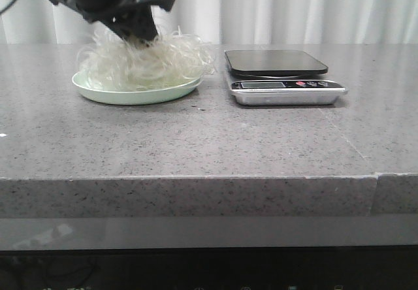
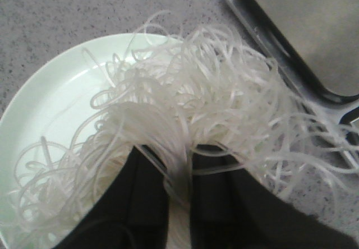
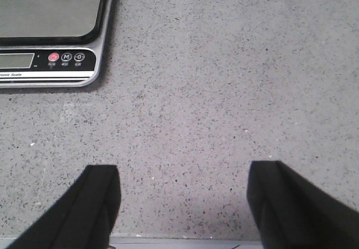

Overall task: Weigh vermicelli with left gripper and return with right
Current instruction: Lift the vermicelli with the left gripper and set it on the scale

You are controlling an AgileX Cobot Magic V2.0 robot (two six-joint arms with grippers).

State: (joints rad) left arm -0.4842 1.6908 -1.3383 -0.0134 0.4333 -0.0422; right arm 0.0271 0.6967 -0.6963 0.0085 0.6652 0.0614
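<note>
The vermicelli is a fluffy heap of thin white strands on a pale green plate at the table's left. My left gripper reaches down into the heap from above. In the left wrist view it is shut on a bundle of vermicelli, with strands pinched between the black fingers. The kitchen scale, with a dark platform and silver base, stands just right of the plate, nothing on it. My right gripper is open and empty over bare table near the front edge, the scale ahead of it.
The grey speckled stone table runs to a front edge near the camera. White curtains hang behind. Some strands spill over the plate's right rim toward the scale.
</note>
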